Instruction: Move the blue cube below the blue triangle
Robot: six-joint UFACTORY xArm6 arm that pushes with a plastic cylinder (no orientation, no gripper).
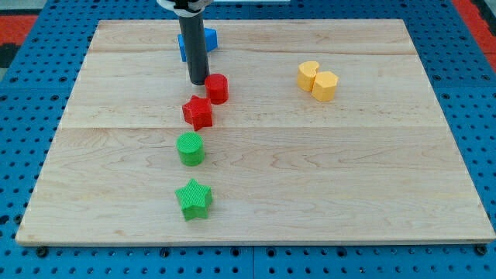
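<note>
My tip rests on the wooden board near the view's top, just left of a red cylinder and touching or almost touching it. Blue shows on both sides of the rod right behind it: a piece on the rod's right and a sliver on its left. The rod hides most of this blue, so I cannot tell the shapes or whether it is one block or two. The blue lies above my tip in the view.
A red star sits just below the red cylinder. Below it lie a green cylinder and a green star. Two yellow blocks touch each other at the upper right.
</note>
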